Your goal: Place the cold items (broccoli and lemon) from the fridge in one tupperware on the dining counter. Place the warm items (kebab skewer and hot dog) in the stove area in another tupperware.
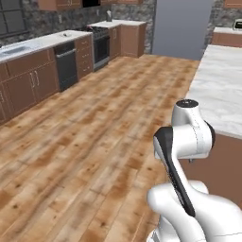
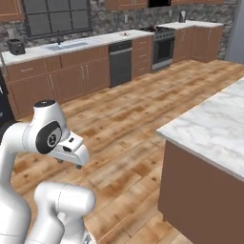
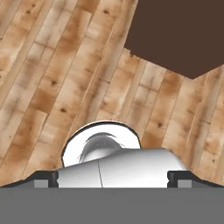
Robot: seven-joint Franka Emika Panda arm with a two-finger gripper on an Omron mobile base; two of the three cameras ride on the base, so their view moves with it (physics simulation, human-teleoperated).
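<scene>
We hold the claw (image 3: 112,177) open and empty, folded in close to the arm and pointing down at the wood floor (image 1: 94,142). The broccoli, lemon, skewer, hot dog and tupperware cannot be located from here. The stove (image 1: 100,42) stands well ahead against the far wall, a dark appliance far to its left; the marble counter (image 1: 217,94) lies to our right.

Wooden floor (image 1: 94,123) runs ahead of the arm (image 1: 186,142), the marble dining counter (image 1: 222,90) sits to its right, the sink counter (image 2: 71,47) lines the far left wall, and the stove (image 2: 162,45) stands beyond the dishwasher (image 2: 120,62).
</scene>
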